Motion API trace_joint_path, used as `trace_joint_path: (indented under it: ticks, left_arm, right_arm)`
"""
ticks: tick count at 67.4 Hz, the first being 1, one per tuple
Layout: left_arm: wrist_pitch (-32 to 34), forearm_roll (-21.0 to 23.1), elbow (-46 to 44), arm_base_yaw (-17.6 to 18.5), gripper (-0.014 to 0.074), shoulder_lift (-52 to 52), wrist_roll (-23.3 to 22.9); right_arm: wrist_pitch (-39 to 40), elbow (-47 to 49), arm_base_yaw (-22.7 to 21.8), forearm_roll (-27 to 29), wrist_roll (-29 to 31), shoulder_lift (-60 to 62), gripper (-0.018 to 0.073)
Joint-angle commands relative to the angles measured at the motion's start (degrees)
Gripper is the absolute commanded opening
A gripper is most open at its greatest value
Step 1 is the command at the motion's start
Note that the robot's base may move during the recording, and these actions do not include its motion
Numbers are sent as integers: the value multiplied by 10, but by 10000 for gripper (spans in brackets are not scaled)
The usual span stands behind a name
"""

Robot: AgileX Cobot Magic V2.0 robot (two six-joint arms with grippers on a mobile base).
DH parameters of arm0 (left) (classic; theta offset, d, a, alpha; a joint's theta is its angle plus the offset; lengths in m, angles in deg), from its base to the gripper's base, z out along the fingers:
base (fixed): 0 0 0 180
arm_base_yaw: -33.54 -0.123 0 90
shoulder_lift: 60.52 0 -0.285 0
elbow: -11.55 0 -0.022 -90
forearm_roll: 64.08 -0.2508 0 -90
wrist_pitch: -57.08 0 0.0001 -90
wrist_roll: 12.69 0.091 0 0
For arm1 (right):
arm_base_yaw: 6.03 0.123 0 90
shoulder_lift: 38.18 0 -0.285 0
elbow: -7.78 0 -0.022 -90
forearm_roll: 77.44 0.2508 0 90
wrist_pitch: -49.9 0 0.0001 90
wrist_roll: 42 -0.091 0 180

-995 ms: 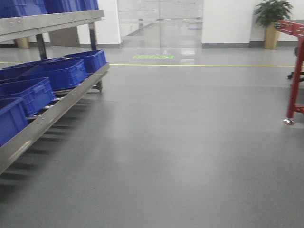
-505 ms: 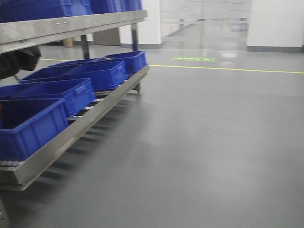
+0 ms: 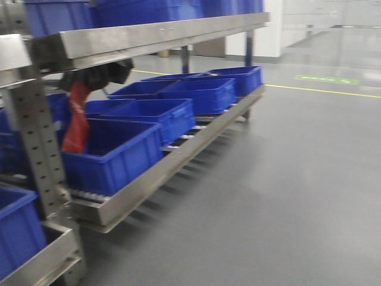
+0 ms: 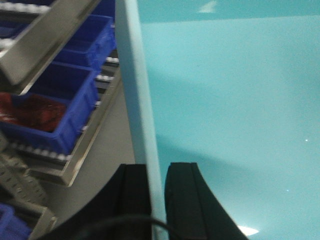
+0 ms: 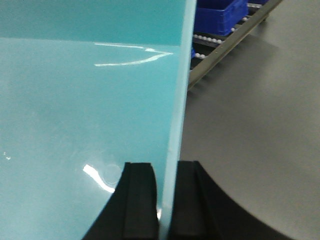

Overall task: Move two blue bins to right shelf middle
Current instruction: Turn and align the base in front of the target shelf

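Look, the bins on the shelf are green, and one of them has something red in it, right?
No, the bins are blue, not green; the front view shows it. They do sit on the shelf, and one of them does have something red in it.

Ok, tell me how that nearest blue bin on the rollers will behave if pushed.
The blue bin sits on white rollers, so it probably glides easily along the rack. Its moulded walls look rigid, unlikely to flex. Red contents add unknown weight.
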Motion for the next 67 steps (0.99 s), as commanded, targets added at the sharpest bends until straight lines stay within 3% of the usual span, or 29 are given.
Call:
trace_joint_path:
  ticks: [1,67]
  left_arm:
    - [24,29,-10,4,-111,-11,9]
    - [24,29,-10,4,-111,-11,9]
  right_arm:
    - [29,5,-2,1,9,5,-151]
    - [29,5,-2,1,9,5,-151]
